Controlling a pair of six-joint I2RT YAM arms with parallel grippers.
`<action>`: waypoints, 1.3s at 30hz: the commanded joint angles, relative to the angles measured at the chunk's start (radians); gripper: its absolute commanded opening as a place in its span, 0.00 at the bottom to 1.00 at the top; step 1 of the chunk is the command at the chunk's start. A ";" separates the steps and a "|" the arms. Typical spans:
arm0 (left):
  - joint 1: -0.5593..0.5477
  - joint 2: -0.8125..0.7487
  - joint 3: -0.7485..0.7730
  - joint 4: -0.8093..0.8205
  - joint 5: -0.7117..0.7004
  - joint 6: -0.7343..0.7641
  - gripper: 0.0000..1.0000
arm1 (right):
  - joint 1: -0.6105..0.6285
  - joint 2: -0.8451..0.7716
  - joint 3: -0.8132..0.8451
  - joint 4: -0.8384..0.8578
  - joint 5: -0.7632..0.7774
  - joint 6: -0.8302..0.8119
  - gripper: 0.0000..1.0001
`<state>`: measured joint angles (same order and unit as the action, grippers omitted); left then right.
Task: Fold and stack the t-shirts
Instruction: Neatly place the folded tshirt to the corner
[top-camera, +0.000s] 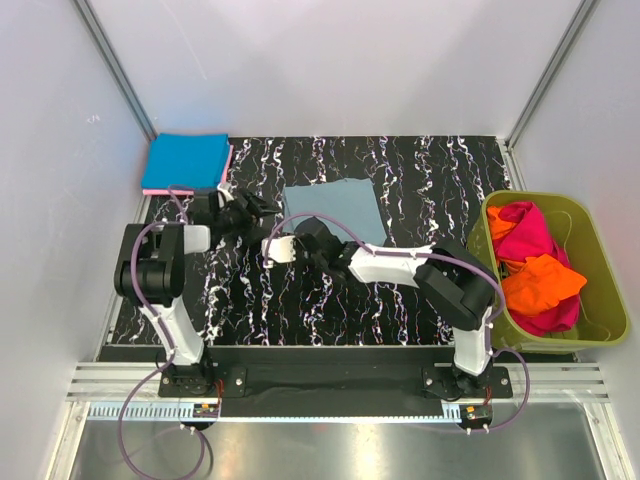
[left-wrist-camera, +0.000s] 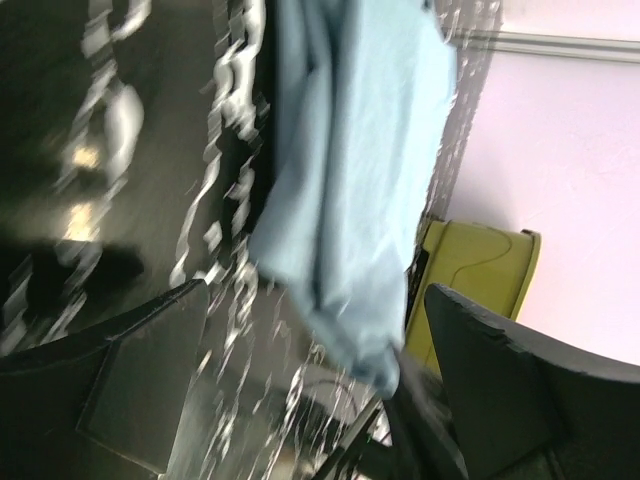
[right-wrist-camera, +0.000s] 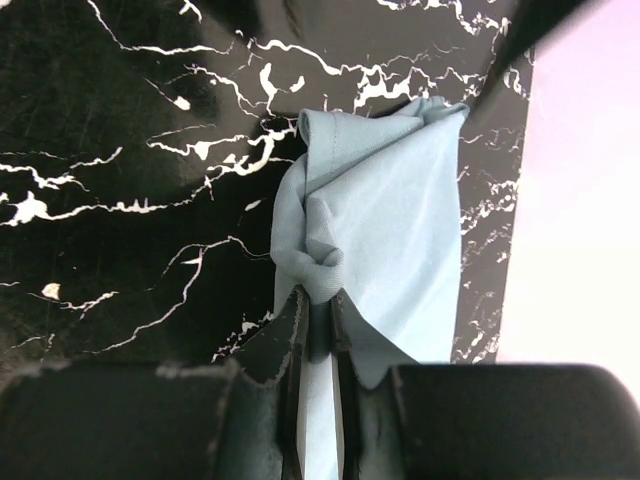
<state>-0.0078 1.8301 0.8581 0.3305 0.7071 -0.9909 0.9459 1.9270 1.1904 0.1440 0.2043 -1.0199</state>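
Right gripper (right-wrist-camera: 318, 310) first: its two black fingers are pressed together on a bunched fold of the dusty grey-blue t-shirt of soft cloth (top-camera: 335, 205), and the cloth puckers into a little knot just above the fingertips. From the top camera the pinch sits at the shirt's near left corner. The rest of the garment lies folded into a rough rectangle in the middle of the black, white-veined marble-pattern table (top-camera: 420, 165), towards its far half.

Over to the left gripper (top-camera: 252, 208). Its fingers are spread wide, and the wrist view shows a broad gap between the two dark pads with nothing gripped. It hangs just beside the shirt's left edge, and from above a strip of bare table shows between them. That wrist picture is blurred, so how high it sits over the surface I cannot tell.

Far left corner now: a bright blue folded cloth t-shirt (top-camera: 187, 160) lies square and flat on top of a pink folded cloth t-shirt (top-camera: 160, 190), of which only a thin border peeks out along the near and right sides.

On the right, on the end of the marble top, stands the olive-green rectangular plastic tub (top-camera: 600, 335). Inside it, crumpled and unfolded, lie a magenta cloth t-shirt (top-camera: 525, 230) and an orange cloth t-shirt (top-camera: 540, 282). The orange lies bunched over the magenta near the middle, with another scrap of orange at the far left corner of the tub.
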 joint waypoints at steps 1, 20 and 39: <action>-0.046 0.070 0.090 0.162 -0.026 -0.064 0.94 | -0.010 -0.049 0.038 -0.006 -0.037 0.029 0.00; -0.107 0.064 0.216 -0.102 -0.153 0.024 0.94 | -0.093 -0.082 0.135 -0.020 -0.100 0.101 0.00; -0.170 0.250 0.349 -0.105 -0.136 -0.084 0.93 | -0.098 -0.114 0.132 -0.006 -0.124 0.155 0.00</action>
<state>-0.1692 2.0567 1.1625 0.2283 0.5938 -1.0657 0.8555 1.8782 1.2808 0.0982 0.1089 -0.8886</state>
